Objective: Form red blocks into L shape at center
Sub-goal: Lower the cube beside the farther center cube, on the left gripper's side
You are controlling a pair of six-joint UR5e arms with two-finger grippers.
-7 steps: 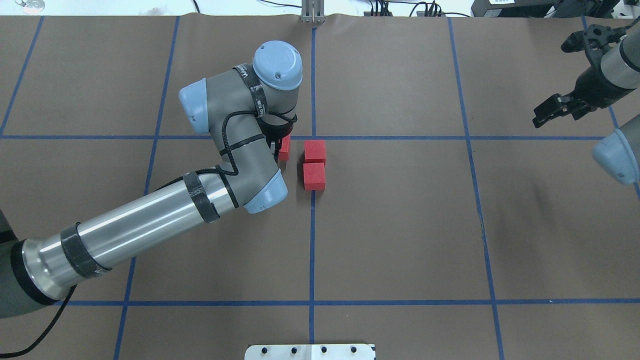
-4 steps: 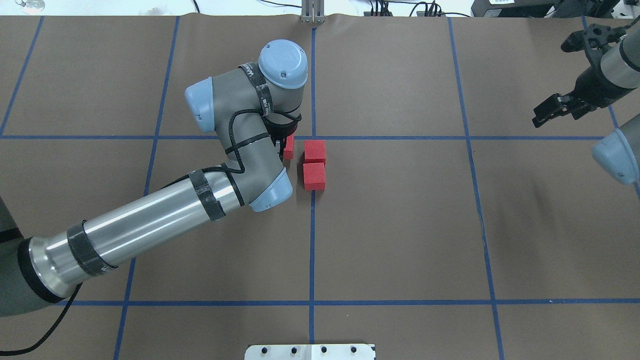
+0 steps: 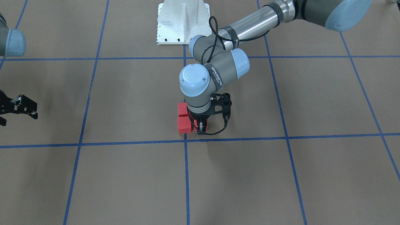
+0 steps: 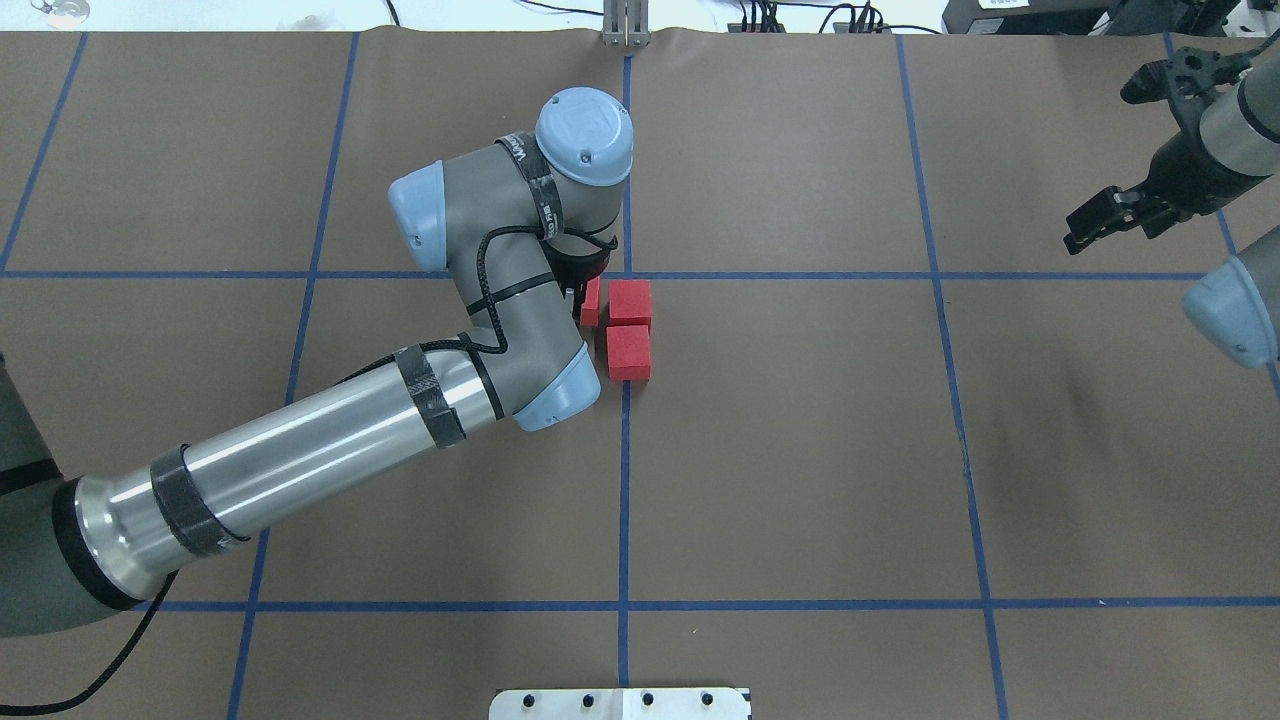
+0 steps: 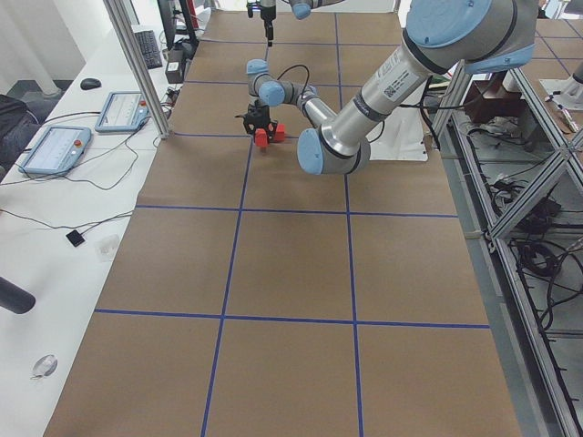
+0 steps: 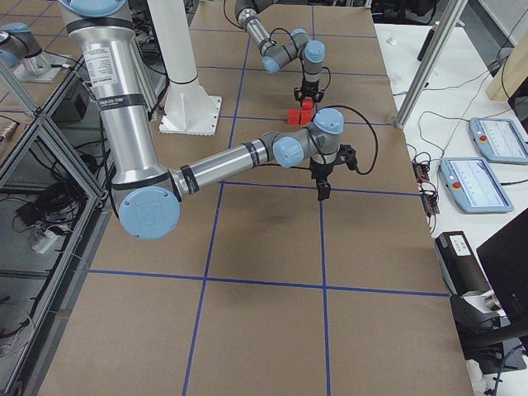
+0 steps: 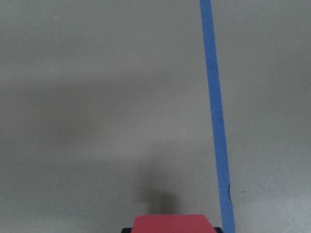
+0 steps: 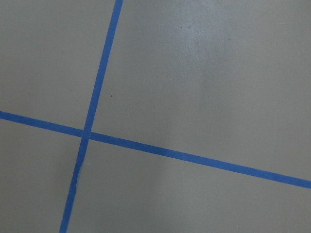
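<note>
in the overhead view the left end effector (image 4: 588, 300) points straight down just left of the center (image 4: 627, 274), the crossing of blue tape lines on the brown gridded bench (image 4: 800, 450). its fingers are closed on a red block (image 4: 592, 301), most of which hides under the wrist; the left wrist view shows that block's top edge between the finger tips at the bottom of the frame. two more red blocks sit touching each other just at 6 o'clock of the crossing: one block (image 4: 630, 303) beside the held one and another block (image 4: 628, 352) directly at its 6 o'clock. whether the held block touches its neighbour is hard to tell. the right end effector (image 4: 1110, 218) hangs well apart at the 3 o'clock edge, its fingers spread open and holding nothing.
</note>
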